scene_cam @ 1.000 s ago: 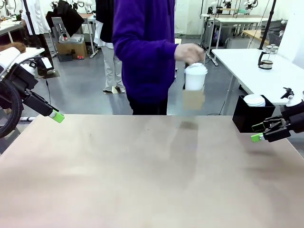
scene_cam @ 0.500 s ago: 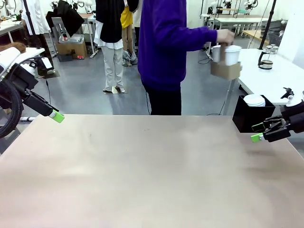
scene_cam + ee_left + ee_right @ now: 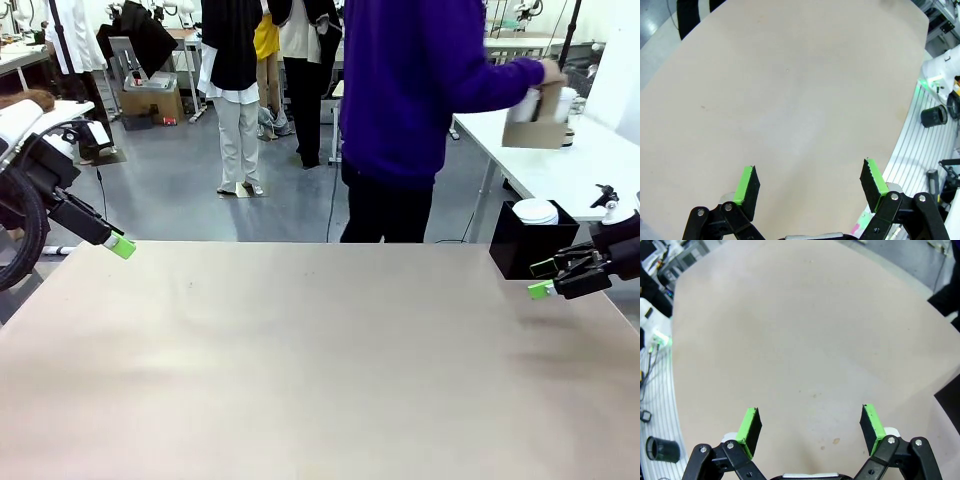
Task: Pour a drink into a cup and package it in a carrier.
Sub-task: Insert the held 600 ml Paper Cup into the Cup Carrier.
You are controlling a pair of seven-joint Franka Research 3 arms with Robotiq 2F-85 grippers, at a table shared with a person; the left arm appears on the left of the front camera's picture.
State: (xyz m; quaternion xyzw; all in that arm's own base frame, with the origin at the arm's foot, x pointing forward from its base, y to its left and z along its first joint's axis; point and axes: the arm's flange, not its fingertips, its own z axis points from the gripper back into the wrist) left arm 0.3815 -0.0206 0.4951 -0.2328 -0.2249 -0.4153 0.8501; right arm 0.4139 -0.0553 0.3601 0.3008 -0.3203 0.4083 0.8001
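- Step in hand, as I judge it: the packaging looks done. The cup [image 3: 566, 102] sits in the brown cardboard carrier [image 3: 534, 128], which the person's hand [image 3: 549, 72] holds over the white side table [image 3: 530, 160] at upper right of the front view, well away from the work table [image 3: 300, 360].
- A second pale cup shape shows beside it in the carrier; too blurred to say more. Whether the cups are lidded cannot be told.
- Left gripper [image 3: 119, 245]: at the left edge of the front view, well above the table's far left corner. Its wrist view shows the jaws wide with nothing between the green pads [image 3: 747, 183], bare tabletop below.
- Right gripper [image 3: 541, 279]: at the right edge, just in front of the black box [image 3: 525, 245]. Jaws wide and empty in its wrist view, pads [image 3: 750, 424] over bare tabletop.
- Next move, my guess: nothing for either arm to grasp; both need only hold clear while the person sets the carrier down.
- Around: a stack of white lids [image 3: 535, 211] inside the open black box; other people standing in the background at upper centre.
- In the way: the black box close to the right gripper is the one thing to mind if that arm swings.
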